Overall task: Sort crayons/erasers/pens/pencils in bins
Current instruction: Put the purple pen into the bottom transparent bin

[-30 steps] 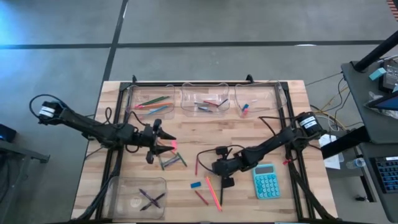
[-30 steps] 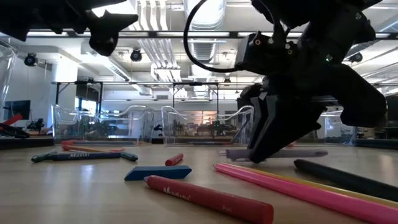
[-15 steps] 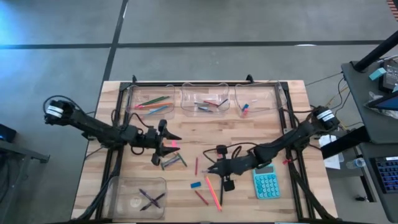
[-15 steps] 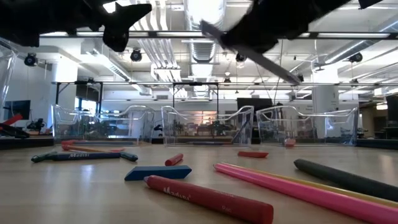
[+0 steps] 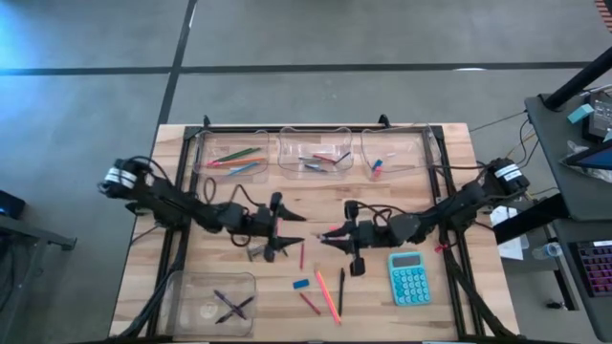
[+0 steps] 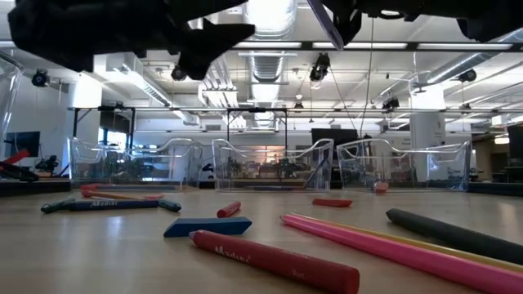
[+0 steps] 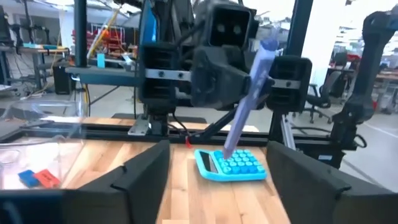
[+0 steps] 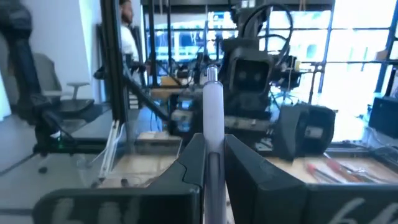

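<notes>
The left gripper [image 7: 217,177] has its fingers [image 7: 140,177] spread wide, nothing between them. Beyond, the right gripper [image 7: 252,78] pinches a pale purple stick [image 7: 249,99] — probably a pen — tilted above the teal calculator [image 7: 233,167]. Off to one side, a clear bin [image 7: 37,146] holds a blue and a red eraser [image 7: 37,178].

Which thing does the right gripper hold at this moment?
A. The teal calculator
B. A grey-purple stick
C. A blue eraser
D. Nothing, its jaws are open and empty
B. In the right wrist view the right gripper has its jaws shut on a grey-purple stick, and the left wrist view shows the same stick raised above the teal calculator, which lies on the table.
</notes>
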You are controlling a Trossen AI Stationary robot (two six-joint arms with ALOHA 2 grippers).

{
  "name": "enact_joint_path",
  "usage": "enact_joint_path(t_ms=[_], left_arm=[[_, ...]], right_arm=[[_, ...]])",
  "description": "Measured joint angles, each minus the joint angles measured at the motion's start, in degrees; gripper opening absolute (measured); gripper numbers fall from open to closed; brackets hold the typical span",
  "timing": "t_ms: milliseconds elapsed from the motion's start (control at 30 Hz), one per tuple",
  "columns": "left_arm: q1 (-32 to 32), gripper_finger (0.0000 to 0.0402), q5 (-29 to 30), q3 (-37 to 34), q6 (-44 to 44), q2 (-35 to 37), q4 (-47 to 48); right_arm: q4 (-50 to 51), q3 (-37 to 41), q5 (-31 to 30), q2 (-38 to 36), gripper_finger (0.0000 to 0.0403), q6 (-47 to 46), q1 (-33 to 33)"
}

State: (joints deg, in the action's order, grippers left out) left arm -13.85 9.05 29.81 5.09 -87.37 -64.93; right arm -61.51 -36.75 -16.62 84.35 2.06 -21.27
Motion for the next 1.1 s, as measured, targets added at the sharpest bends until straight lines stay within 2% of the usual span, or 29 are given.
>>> enact_joint_path(t_ms=[167, 267, 667, 733, 800, 867, 1033, 1100], left_arm=[[0.00, 0.0311, -0.15, 5.04, -0.05, -6.19, 0.61], [0.00, 0.0334, -0.17, 8.01, -0.05, -9.37, 1.40], [-0.15, 0.0337, -0.13, 17.83, -1.05, -18.01, 1.39], [-0.25, 0.0317, 0.88, 18.23, -1.88, -18.48, 1.57], [-0.42, 0.0279, 2.80, 18.31, -2.93, -18.65, 1.69], [-0.53, 0.0227, 4.13, 18.29, -3.64, -18.65, 1.95], [-0.74, 0.0062, 4.28, 18.28, -3.15, -18.58, 2.39], [-0.76, 0.0021, 4.20, 18.26, -2.89, -18.58, 2.57]], right_arm=[[-0.06, 0.47, 0.06, -0.12, 0.0028, -0.58, 0.21], [-0.13, 0.39, 0.06, -0.15, 0.0028, -0.51, 0.21], [-0.54, 0.39, 0.10, 0.13, 0.0028, -0.50, 0.21], [-0.48, 0.39, 0.55, 0.13, 0.0028, -0.43, 0.21], [-0.20, 0.37, 1.36, 0.13, 0.0028, -0.32, 0.21], [0.05, 0.37, 1.47, 0.16, 0.0028, 0.01, 0.21], [0.48, 0.37, 0.92, 0.16, 0.0029, 0.49, 0.32], [1.15, 0.37, 0.68, 0.16, 0.0034, 0.75, 0.32]])
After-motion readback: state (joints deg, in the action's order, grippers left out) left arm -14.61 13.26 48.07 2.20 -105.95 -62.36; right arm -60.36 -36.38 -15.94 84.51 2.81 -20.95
